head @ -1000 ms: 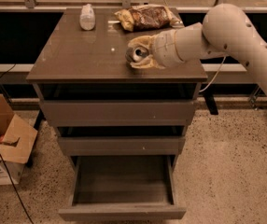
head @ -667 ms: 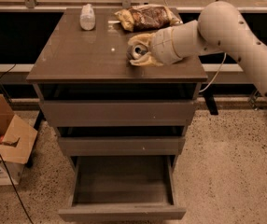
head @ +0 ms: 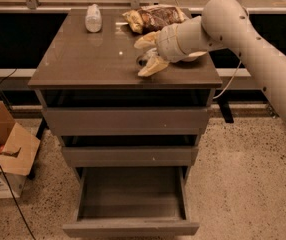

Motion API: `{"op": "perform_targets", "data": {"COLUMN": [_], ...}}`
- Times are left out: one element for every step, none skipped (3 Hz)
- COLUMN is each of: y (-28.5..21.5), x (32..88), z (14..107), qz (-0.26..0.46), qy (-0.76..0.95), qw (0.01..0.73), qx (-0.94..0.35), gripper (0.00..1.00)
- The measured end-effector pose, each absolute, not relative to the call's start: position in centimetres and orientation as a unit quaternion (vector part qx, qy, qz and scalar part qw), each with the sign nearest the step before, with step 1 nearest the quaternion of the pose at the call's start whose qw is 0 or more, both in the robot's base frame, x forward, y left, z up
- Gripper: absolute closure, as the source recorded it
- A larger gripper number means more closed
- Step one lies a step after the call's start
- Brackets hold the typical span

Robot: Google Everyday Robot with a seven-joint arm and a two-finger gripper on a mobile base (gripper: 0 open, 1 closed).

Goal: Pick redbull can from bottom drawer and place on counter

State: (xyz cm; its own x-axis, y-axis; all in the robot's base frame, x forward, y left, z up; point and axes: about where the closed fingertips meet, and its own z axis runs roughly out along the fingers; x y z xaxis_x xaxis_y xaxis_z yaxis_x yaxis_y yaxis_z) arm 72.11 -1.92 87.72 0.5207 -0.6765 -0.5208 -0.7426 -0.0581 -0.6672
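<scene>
The redbull can [head: 142, 60], small and dark, stands on the counter [head: 83, 54] near its right middle, partly hidden by my fingers. My gripper [head: 149, 54] reaches in from the right, low over the counter, with its pale fingers [head: 153, 66] spread on either side of the can. The bottom drawer [head: 131, 228] is pulled out at the foot of the cabinet and its tray shows nothing inside.
A white plastic bottle [head: 93, 18] lies at the counter's back left. A crumpled snack bag [head: 155, 16] lies at the back, just behind my gripper. The two upper drawers are closed. An open cardboard box [head: 10, 151] sits on the floor at left.
The gripper with the can has shifted slightly left over the counter. The fingers now stand wider apart around the can.
</scene>
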Motion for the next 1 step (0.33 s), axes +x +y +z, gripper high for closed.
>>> {"op": "perform_targets", "data": {"y": [-1.74], "x": [72.13], "z": [87.79], "qz": [0.035], "qy": [0.487], "qw": [0.483], "qx": [-0.727], "gripper": [0.0]}}
